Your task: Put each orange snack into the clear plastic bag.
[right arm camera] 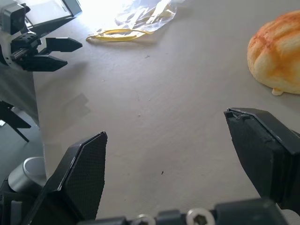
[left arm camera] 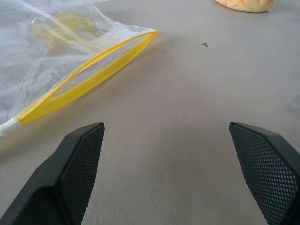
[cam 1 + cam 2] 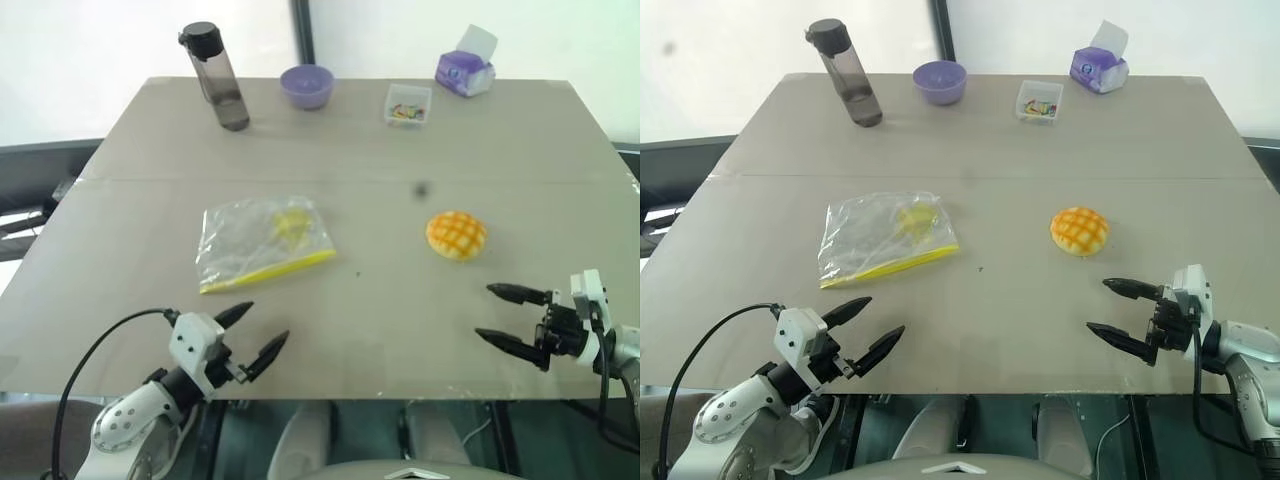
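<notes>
Both end effectors hovering wide open and empty over the near edge of the worktop (image 3: 120, 200).

Left end effector (image 3: 255, 334) is sitting just short of the clear plastic bag (image 3: 262, 243), which is lying flat and crinkled, its yellow seal strip facing the robot and gaping slightly; the pale yellow print is showing through, its detail hard to make out. Right end effector (image 3: 505, 316) is pointing inward, near the orange snack (image 3: 456, 234), a domed bun with a criss-cross top, resting well apart from the bag. Along the far edge are standing a dark bottle (image 3: 218, 77), purple bowl (image 3: 306, 86), small clear box (image 3: 408, 103) and purple tissue pack (image 3: 465, 68).
</notes>
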